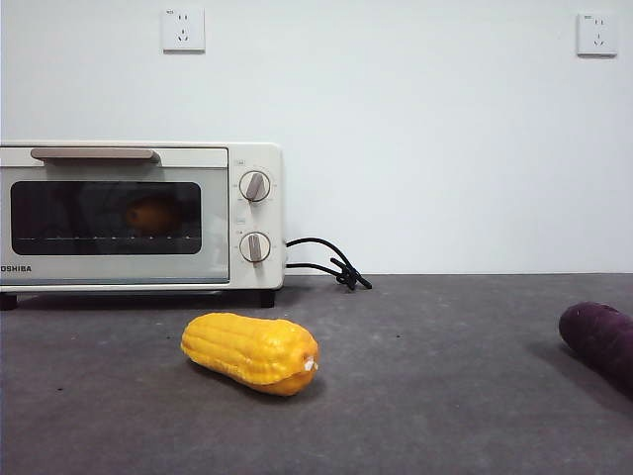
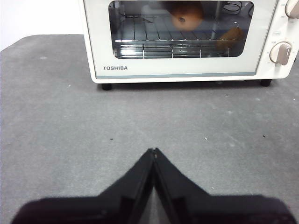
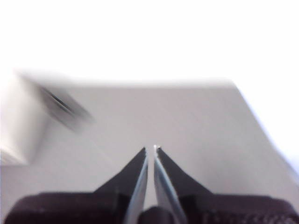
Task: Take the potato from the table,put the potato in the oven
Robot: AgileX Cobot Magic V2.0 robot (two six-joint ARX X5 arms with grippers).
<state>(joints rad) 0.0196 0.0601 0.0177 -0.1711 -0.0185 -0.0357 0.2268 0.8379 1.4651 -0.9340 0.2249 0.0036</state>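
Dark grey and faintly mottled, the counter point(image 1: 445, 396) runs back to a plain white wall point(image 1: 415, 129) that carries two sockets, one point(image 1: 183, 30) above the oven and one point(image 1: 596, 34) toward the far right corner. Nearest in the front view lies a yellow corn cob point(image 1: 250, 351) on its side, just in front of the oven's right end and apart from it. At the right edge a dark purple sweet potato point(image 1: 598, 341) pokes into the picture, well apart from the corn.

Behind the corn stands the cream-white Toshiba toaster oven point(image 1: 138, 272), door closed, its beige bar handle point(image 1: 94, 154) across the top of the door and two round knobs point(image 1: 254, 186) stacked on the right panel. A black cord point(image 1: 331, 262) loops out from its right side onto the counter. Through the dark glass the orange-brown potato point(image 1: 151, 215) shows inside the oven; the left wrist view has it resting on the wire rack point(image 2: 154, 42) toward the back, dark dimple facing the door point(image 2: 186, 16).

The left tool point(image 2: 153, 151) hangs above bare counter in front of the oven door, its jaws clenched tip to tip with nothing between them. The right tool point(image 3: 151, 149) is likewise pressed closed and empty, over open counter in a blurred picture, with a pale smeared shape off to one side that cannot be made out.
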